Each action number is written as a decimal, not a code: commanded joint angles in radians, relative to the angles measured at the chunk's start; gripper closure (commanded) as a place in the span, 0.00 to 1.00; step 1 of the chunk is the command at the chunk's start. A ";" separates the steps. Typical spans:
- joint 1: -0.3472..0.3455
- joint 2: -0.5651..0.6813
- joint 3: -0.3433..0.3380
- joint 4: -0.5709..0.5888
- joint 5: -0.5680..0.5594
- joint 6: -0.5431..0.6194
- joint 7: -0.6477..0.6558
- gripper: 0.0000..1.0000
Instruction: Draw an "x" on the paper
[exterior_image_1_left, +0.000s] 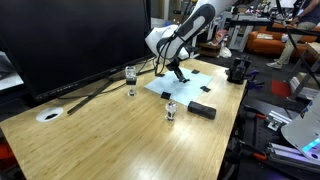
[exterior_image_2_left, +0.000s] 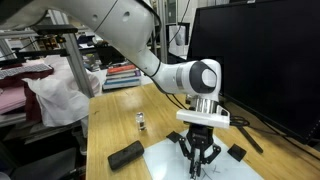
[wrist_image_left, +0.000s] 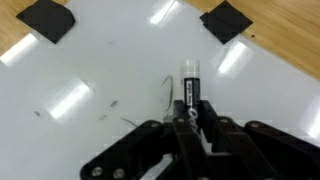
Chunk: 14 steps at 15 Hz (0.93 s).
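Clamping a slim black marker (wrist_image_left: 190, 88) with a pale band near its tip, the black two-fingered hand (wrist_image_left: 190, 118) is drawn tight on the barrel, its fingers (wrist_image_left: 215, 128) pressed against it from either side in the wrist view. The marker points down at the large flat rectangular sheet of pale blue-white paper (wrist_image_left: 90, 70), which lies on the light wooden surface (exterior_image_1_left: 120, 140) below the white robot arm (exterior_image_1_left: 190, 25), with square pieces of black tape (wrist_image_left: 48, 20) at its corners. A few thin dark strokes (wrist_image_left: 166, 92) show on the sheet just beside the marker; whether its tip touches the paper cannot be told. Around the sheet, a black rectangular block (exterior_image_1_left: 202, 110) lies just off one edge. A small clear bottle (exterior_image_1_left: 171, 110) stands upright near that block, close to the paper's corner, and a second small clear bottle (exterior_image_1_left: 131, 80) stands a little way off the sheet. A dark cable (exterior_image_1_left: 100, 95) runs across the wood past it. A small round white disc (exterior_image_1_left: 48, 115) sits well apart from the sheet, and a large dark monitor (exterior_image_1_left: 70, 40) stands along the surface behind everything.
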 joint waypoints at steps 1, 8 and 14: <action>-0.034 -0.101 0.025 -0.163 -0.019 0.132 -0.071 0.95; -0.066 -0.196 0.048 -0.315 0.009 0.266 -0.242 0.95; -0.063 -0.248 0.066 -0.387 0.020 0.298 -0.362 0.95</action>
